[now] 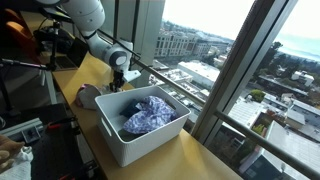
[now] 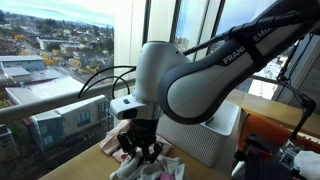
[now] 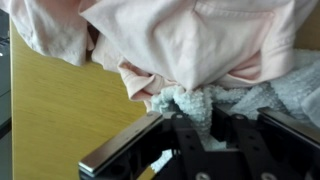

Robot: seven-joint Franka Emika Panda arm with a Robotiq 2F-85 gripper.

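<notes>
One grey towel, just beside the white bin on the bench, is pinched in the narrowed end effector, a pink garment lying against it; a slow, vertical lift is judged best.

Bright window daylight; wrist view softly blurred.

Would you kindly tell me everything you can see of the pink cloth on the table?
The pink cloth is pale, soft woven fabric with a stitched seam, crumpled in loose folds on the wooden table. In the wrist view one edge bunches against a grey-blue terry cloth, which the gripper pinches right beside it.
</notes>
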